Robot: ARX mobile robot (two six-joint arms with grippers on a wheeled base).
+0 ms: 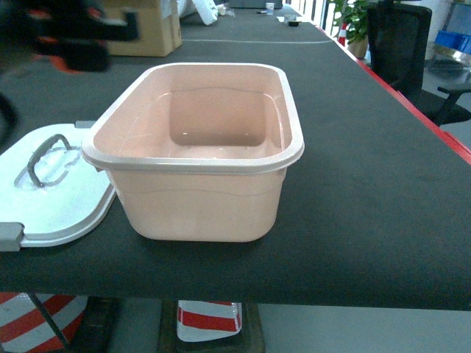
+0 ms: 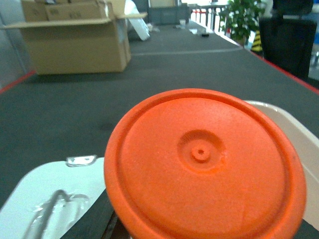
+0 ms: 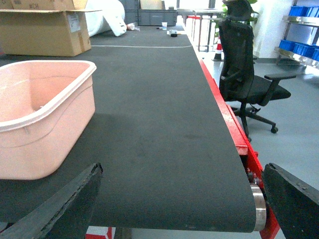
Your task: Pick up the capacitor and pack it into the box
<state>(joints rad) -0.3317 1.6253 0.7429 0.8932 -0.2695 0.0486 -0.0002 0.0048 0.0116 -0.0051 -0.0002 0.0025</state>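
Note:
The capacitor (image 2: 204,164) fills the left wrist view as a round orange end face with a small hub, held over the table between the white lid (image 2: 50,184) and the box rim (image 2: 284,119). My left gripper (image 1: 70,37) is a dark blur at the head view's top left, with orange (image 1: 77,57) in it; its fingers are hidden. The box (image 1: 199,198) is a pale pink tub with a white rim, and I see nothing inside it. Its lid (image 1: 66,198) lies flat to its left. My right gripper (image 3: 182,169) is open over bare belt, to the right of the box (image 3: 45,134).
A brown cardboard carton (image 2: 75,45) stands at the table's far left. The table's red edge (image 3: 224,114) runs along the right, with a black office chair (image 3: 244,74) beyond it. Blue bins (image 3: 304,12) sit on a shelf at far right. A striped cone (image 1: 206,320) stands under the table.

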